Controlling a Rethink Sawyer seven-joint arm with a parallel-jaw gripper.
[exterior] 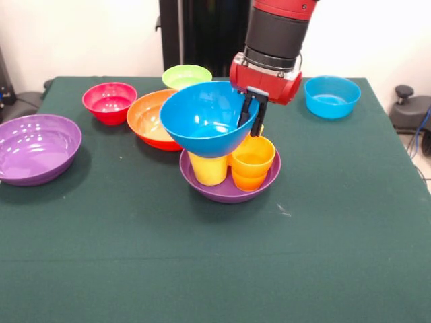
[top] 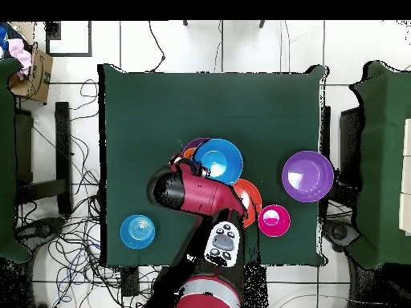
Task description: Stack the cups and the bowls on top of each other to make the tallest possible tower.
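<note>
My gripper (exterior: 250, 116) is shut on the right rim of a large blue bowl (exterior: 207, 118), which hangs tilted just above the cups. Below it a purple bowl (exterior: 229, 190) holds a yellow cup (exterior: 209, 169) and stacked orange cups (exterior: 252, 161). Seen from overhead, the blue bowl (top: 218, 160) covers most of that purple bowl (top: 193, 146), and the arm hides the gripper. A large orange bowl (exterior: 149, 120) sits just behind and to the left.
A second purple bowl (exterior: 35, 147) lies at the left edge. A red bowl (exterior: 109, 101) and a light green bowl (exterior: 186, 75) stand at the back. A small blue bowl (exterior: 331, 96) sits at the back right.
</note>
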